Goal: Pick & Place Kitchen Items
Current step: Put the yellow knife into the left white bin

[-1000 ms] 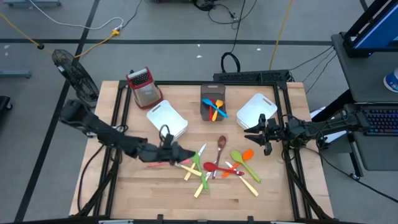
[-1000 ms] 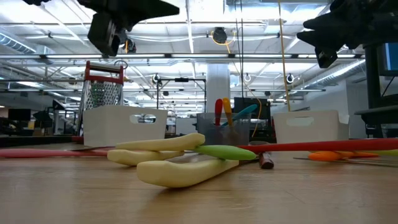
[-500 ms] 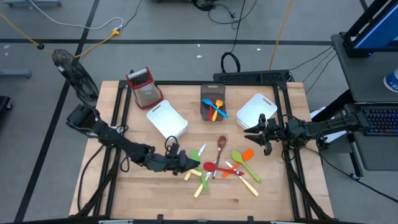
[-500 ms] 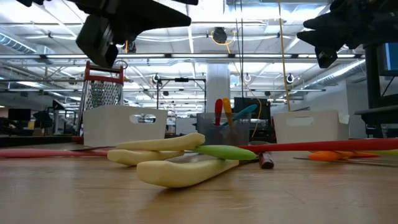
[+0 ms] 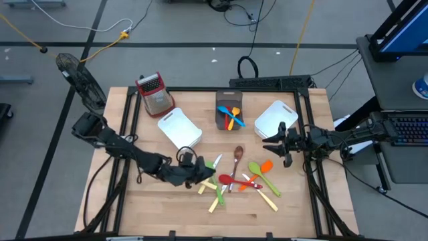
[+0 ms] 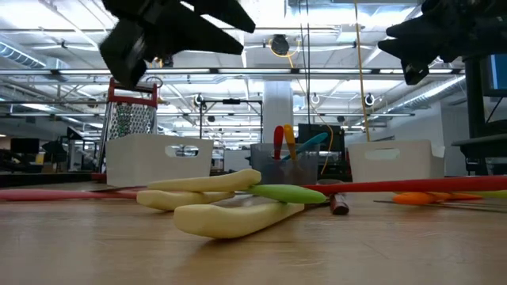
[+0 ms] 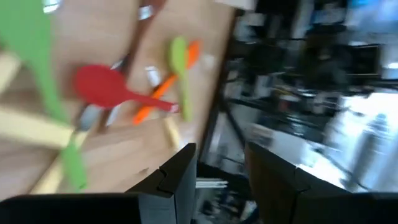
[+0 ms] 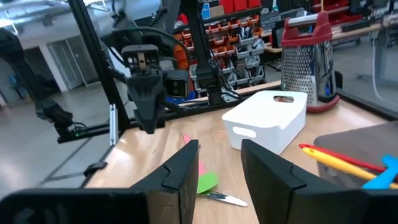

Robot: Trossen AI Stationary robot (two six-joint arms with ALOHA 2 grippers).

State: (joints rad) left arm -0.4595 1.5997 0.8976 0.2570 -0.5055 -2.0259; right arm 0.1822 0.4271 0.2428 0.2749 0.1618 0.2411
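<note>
No writing we can read. Left gripper [image 5: 200,175] hangs empty, fingers apart, just beside the kitchen items [image 5: 237,179]. Right gripper [image 5: 273,142] likewise parted, near them.

A workshop or lab hall: bare ceiling pipes and strip lights [image 6: 238,32], cables [image 5: 254,40] trailing over grey concrete floor, red parts bins [image 8: 227,28] racked on shelves behind the wooden surface [image 5: 167,201].
</note>
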